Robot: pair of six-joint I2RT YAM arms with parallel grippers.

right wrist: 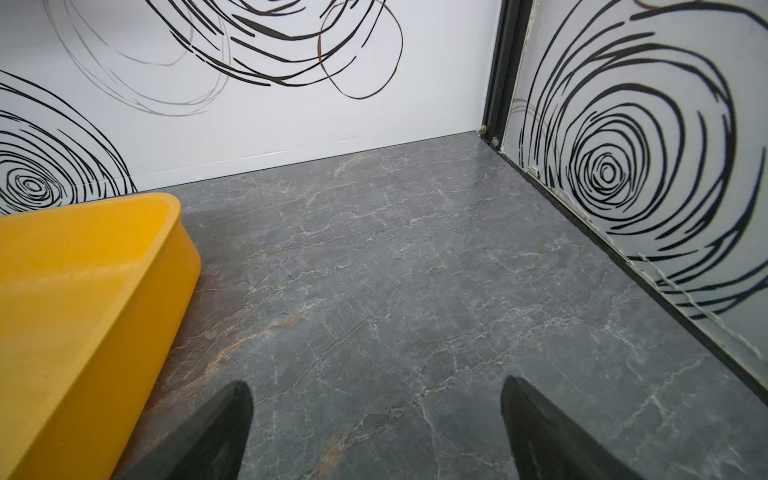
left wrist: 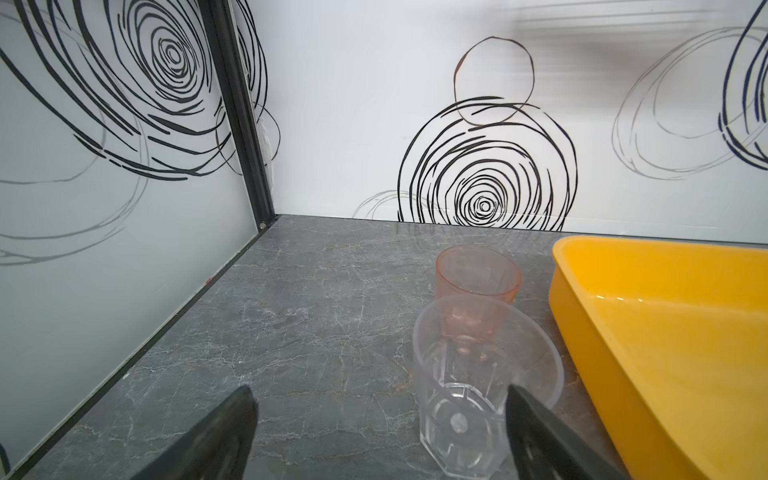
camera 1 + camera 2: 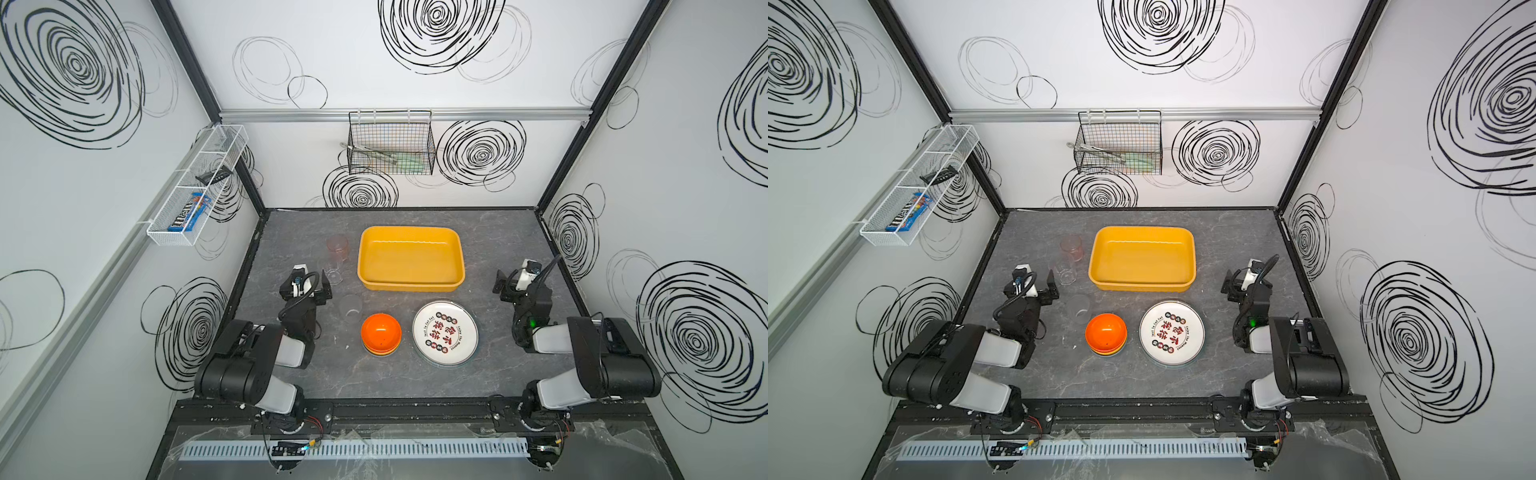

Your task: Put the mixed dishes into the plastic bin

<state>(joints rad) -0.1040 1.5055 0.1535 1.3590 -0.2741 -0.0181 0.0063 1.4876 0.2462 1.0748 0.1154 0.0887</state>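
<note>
The yellow plastic bin [image 3: 409, 257] [image 3: 1142, 257] stands at mid-table with nothing in it. In front of it lie white plates [image 3: 445, 333] with red-black characters and stacked bowls [image 3: 381, 333], orange on top. A clear cup [image 3: 351, 307] stands left of the bowls. Left of the bin are another clear cup [image 2: 478, 374] and, behind it, a pinkish cup [image 2: 478, 270]. My left gripper [image 2: 379, 390] [image 3: 307, 286] is open just short of that clear cup, one fingertip overlapping it in the wrist view. My right gripper [image 1: 376, 388] [image 3: 505, 286] is open over bare table right of the bin [image 1: 83, 270].
A black wire basket [image 3: 390, 143] holding tongs hangs on the back wall. A white mesh rack [image 3: 195, 187] with a candy pack hangs on the left wall. Patterned walls close in the table on three sides.
</note>
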